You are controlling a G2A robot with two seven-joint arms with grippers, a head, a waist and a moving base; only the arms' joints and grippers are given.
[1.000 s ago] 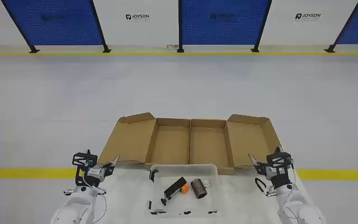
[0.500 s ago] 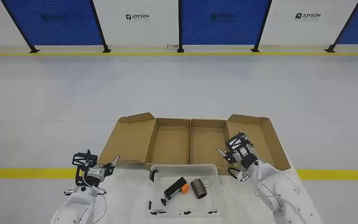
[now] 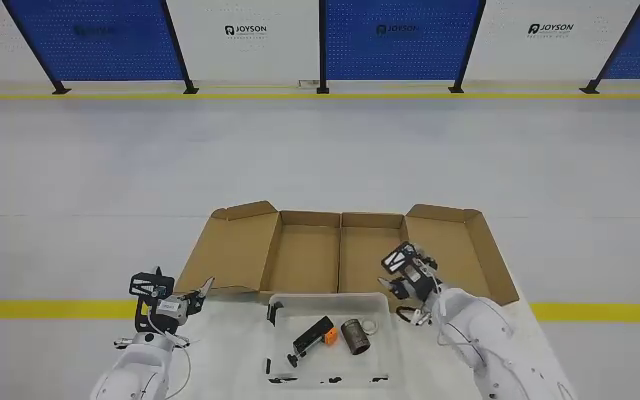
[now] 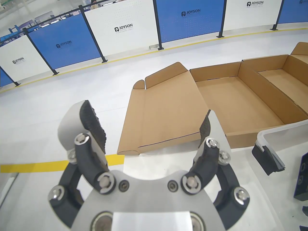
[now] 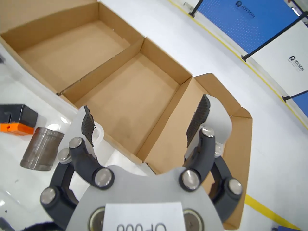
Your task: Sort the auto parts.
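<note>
A clear plastic tray [image 3: 330,298] at the table's front holds a black and orange block [image 3: 320,331], a metal cylinder [image 3: 354,335], a thin ring [image 3: 371,326] and several small black parts. Behind it lies an open cardboard box [image 3: 340,255] with two compartments. My right gripper [image 3: 405,270] hangs open and empty over the near edge of the right compartment [image 5: 134,78], just beside the tray's right end. The cylinder [image 5: 42,149] and block [image 5: 16,121] lie close by it. My left gripper [image 4: 146,118] stands open and empty at the table's left, short of the box's left flap [image 4: 166,111].
A black clip [image 4: 267,158] leans at the tray's left rim [image 4: 272,131]. The box flaps spread flat on both sides. Beyond the table runs a white floor with a yellow line [image 3: 60,309] and blue and white barrier panels.
My right arm has swung left from the table's right edge to the box's right compartment, beside the tray. The left arm has not moved.
</note>
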